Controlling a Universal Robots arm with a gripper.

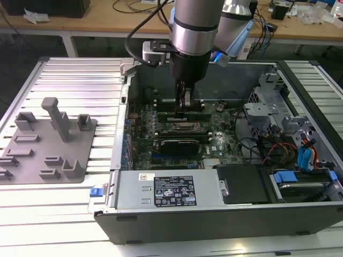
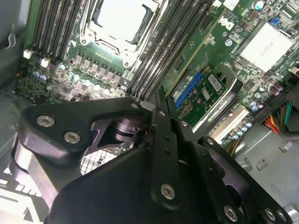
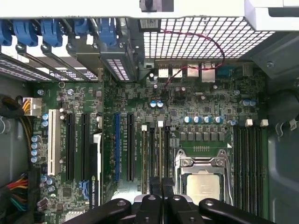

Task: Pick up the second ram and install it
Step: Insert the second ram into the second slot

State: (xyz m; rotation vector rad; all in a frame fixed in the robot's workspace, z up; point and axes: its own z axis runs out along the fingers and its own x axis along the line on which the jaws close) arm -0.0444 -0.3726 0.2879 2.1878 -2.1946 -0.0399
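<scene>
The arm [image 1: 194, 32] stood vertical in the case [image 1: 161, 190] — gripper [image 3: 162, 187] low at the slots [image 3: 152, 158] beside the socket [image 3: 202, 179]; its 2 fingers [image 3: 155, 187] clenched the ram [image 3: 161, 149], edge-on.

An open computer case [image 1: 214, 225] was set on the bench [image 1: 80, 80], with a fixture [image 1: 48, 144] placed beside it at the exterior view's left. Inside the case, the motherboard [image 1: 225, 134] was laid flat, and the drive bays [image 1: 300, 155] were placed at the exterior view's right. The end effector [image 1: 185, 101] was positioned over the memory slots [image 3: 152, 154] beside the processor socket [image 3: 201, 179].
</scene>
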